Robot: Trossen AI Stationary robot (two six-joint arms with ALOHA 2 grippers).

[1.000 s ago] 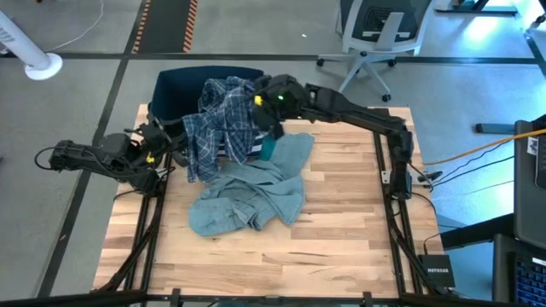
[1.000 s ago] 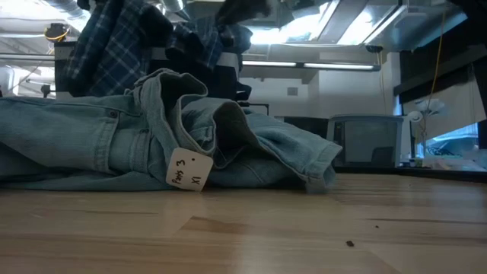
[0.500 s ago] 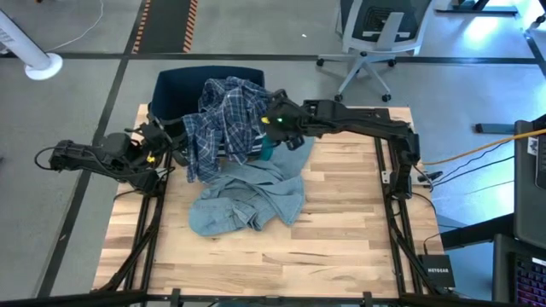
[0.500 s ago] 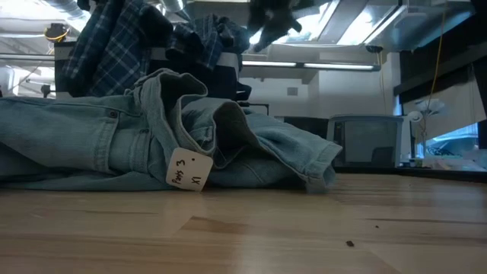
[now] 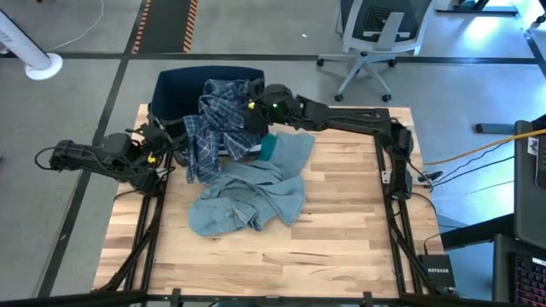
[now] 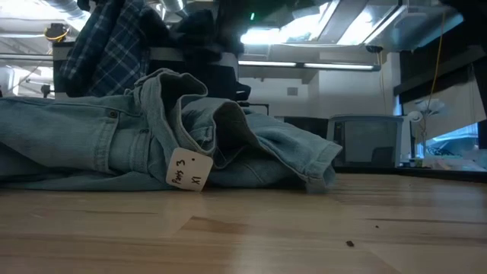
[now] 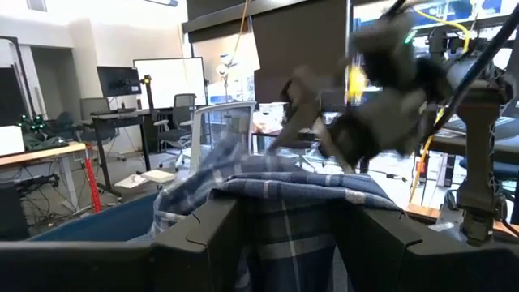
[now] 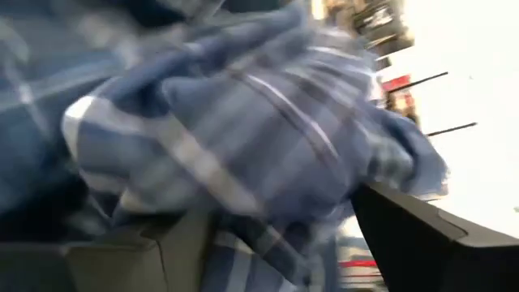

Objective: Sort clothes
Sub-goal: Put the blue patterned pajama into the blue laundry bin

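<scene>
A blue-white plaid shirt [image 5: 217,124] is held up at the table's far left, in front of a dark blue bin [image 5: 179,85]. My left gripper [image 5: 169,141] is part open on its left side, with the cloth [image 7: 292,186] bunched between the fingers. My right gripper [image 5: 254,109] stands open at the shirt's top right, with plaid cloth [image 8: 243,130] filling the gap between its fingers. A light blue denim garment [image 5: 247,196] with a paper tag [image 6: 188,170] lies flat on the table. A teal piece [image 5: 267,150] shows at its far edge. My left gripper pinches a bunch of the plaid shirt's cloth [image 7: 284,243] between its two fingers, coming in level from the table's left. Several layers sit in the hold. The shirt hangs raised, and its lower end [image 5: 198,169] droops toward the denim garment. My right gripper is open around the shirt's top; whether its fingers touch the cloth I cannot tell.
The bin stands beyond the table's far left corner. Bare wood [image 5: 341,230] takes up the table's right and near parts. An office chair [image 5: 371,38] stands on the floor beyond the far edge.
My right gripper first drew back toward the table's right and near side. It then swung toward the far left and came down at the plaid shirt's top, staying open. The shirt's top shifted a little with it.
</scene>
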